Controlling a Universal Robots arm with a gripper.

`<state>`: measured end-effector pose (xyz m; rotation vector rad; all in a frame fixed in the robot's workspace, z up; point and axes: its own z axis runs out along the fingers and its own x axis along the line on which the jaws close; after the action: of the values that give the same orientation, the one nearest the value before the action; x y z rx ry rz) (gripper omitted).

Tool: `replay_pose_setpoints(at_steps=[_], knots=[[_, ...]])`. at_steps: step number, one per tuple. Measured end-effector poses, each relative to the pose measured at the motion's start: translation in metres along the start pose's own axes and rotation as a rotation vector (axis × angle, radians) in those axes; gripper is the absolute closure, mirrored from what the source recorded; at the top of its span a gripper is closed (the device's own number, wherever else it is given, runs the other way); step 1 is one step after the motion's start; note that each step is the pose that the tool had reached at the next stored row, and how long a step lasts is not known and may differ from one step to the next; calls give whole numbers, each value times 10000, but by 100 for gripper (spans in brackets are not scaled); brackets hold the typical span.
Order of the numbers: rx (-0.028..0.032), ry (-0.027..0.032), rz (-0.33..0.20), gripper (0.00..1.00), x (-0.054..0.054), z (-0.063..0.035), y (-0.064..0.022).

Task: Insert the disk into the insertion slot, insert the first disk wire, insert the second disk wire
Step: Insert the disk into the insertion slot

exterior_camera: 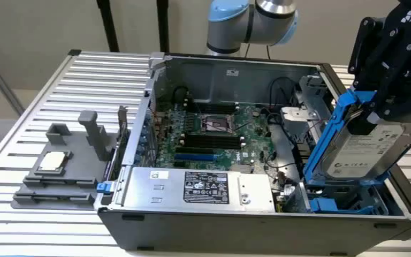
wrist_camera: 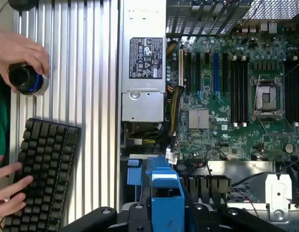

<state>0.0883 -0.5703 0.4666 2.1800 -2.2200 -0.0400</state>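
At the front of the computer case lies the grey power-supply box, and just beside it, on the exterior view's right, is the insertion slot with its blue rails. Over that slot the disk stands tilted in its blue carrier. Its lower end is down by the rails and its upper end is pinched by the gripper. Farther back is the motherboard. Outside the case, a person's hand rests on a knob near a keyboard.
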Motion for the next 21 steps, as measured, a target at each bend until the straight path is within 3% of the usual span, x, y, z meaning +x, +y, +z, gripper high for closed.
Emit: replay_pose_setpoints(at_steps=[11,16,19,21], knots=[[-9,1,-1,67,0,2,3],[-337,19,-1,67,1,-2,-112],[-430,38,3,67,32,-4,-166],[-461,36,14,67,79,-4,-173]])
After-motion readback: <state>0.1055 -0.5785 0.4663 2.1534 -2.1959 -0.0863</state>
